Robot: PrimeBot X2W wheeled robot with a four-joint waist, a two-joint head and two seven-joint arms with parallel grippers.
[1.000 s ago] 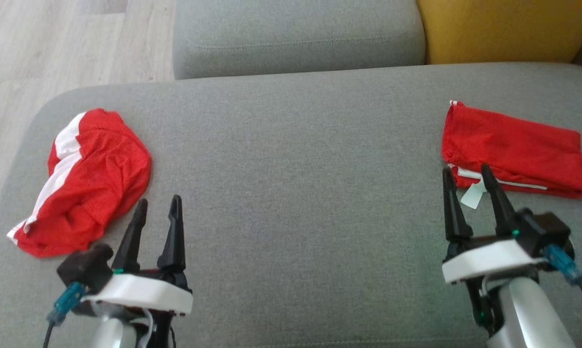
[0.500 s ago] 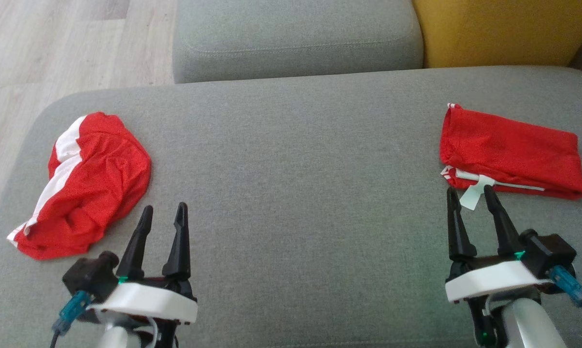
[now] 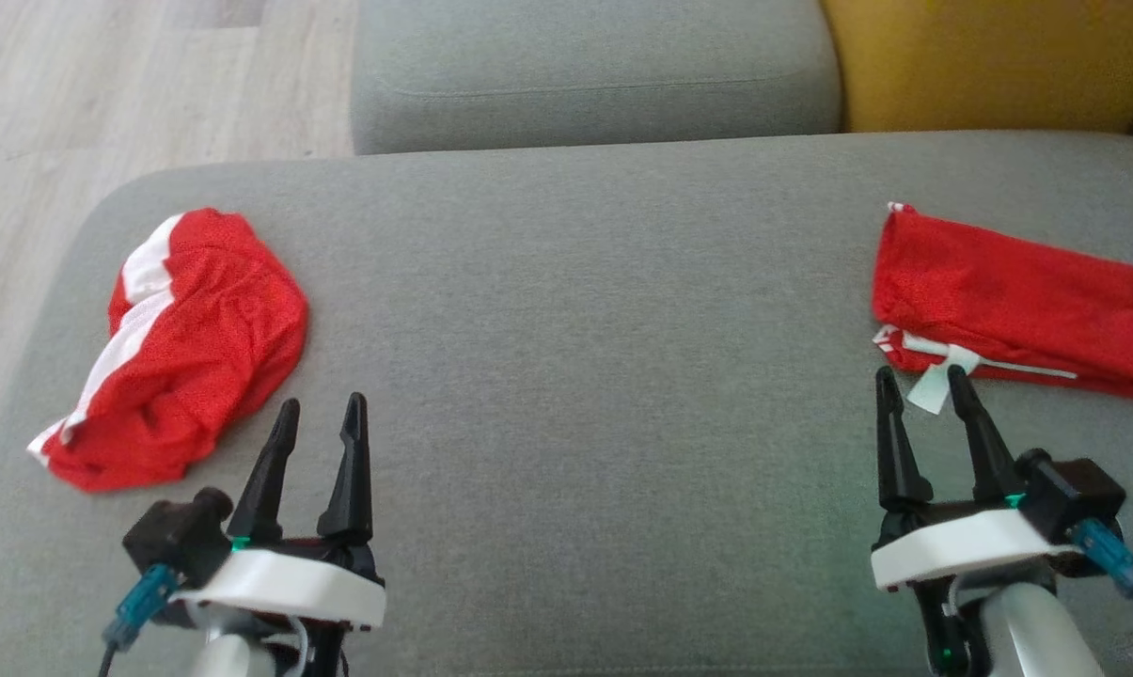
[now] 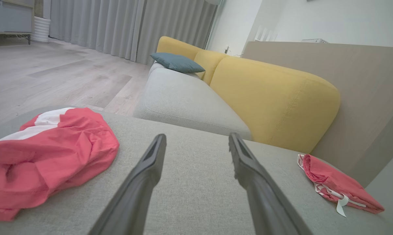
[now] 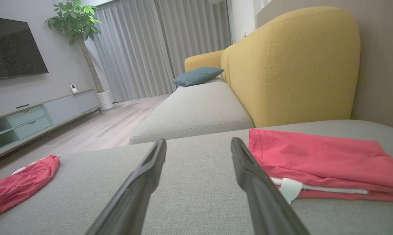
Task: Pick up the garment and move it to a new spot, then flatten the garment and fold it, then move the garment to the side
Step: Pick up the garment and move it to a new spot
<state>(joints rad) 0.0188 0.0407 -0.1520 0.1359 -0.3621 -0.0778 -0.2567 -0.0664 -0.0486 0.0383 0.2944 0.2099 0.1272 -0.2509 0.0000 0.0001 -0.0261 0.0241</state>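
Garment (image 3: 185, 353), red with white stripe, lies crumpled on grey cushion (image 3: 575, 376).

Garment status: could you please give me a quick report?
Open, empty: left gripper, right gripper. At left, crumpled garment, untouched; at right, folded garment. Between them, only bare cushion.

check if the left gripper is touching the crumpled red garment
Apart. The left wrist view shows a strip of bare grey cushion between the open left gripper and the crumpled red garment.
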